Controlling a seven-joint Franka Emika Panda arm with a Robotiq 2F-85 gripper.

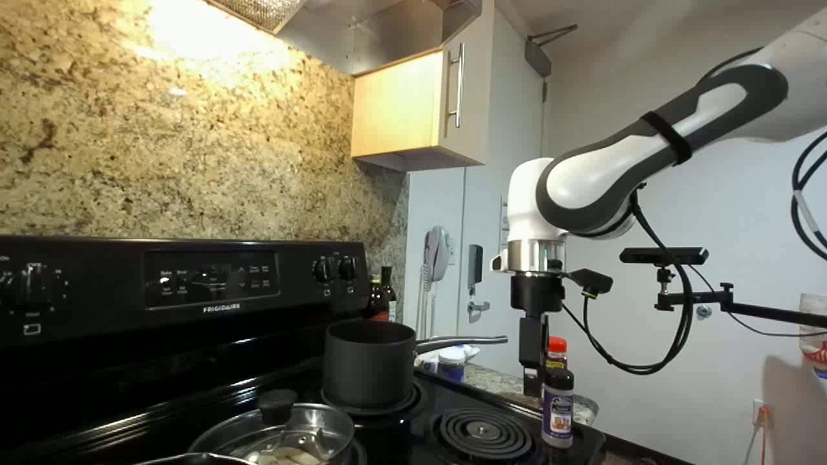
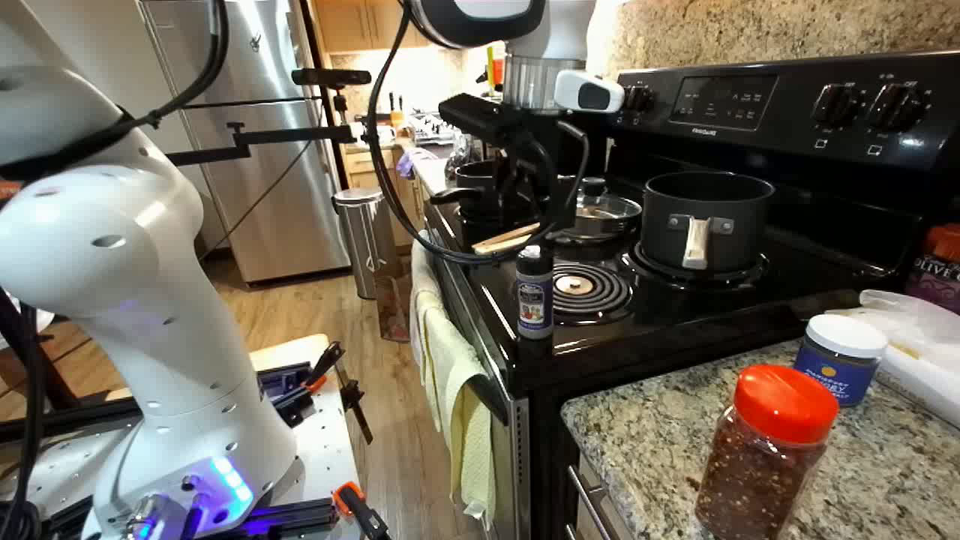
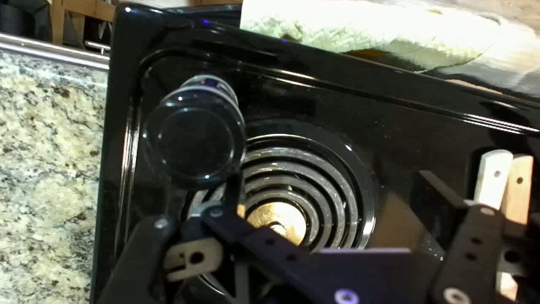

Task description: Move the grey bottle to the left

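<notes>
The grey bottle with a black cap stands upright at the stove's front corner, beside a coil burner. It also shows in an exterior view, with its purple-blue label facing out. In the wrist view, its dark round cap is at upper left. My gripper is open and empty, its two fingers spread wide over the burner. The bottle is outside the jaws, beside the left finger; I cannot tell whether they touch. In an exterior view, the gripper hangs close beside the bottle, at about cap height.
A black pot with a long handle stands on a rear burner. A glass-lidded pan is nearby. Wooden-handled utensils lie to the right in the wrist view. A red-capped jar stands on the granite counter. Towels hang in front.
</notes>
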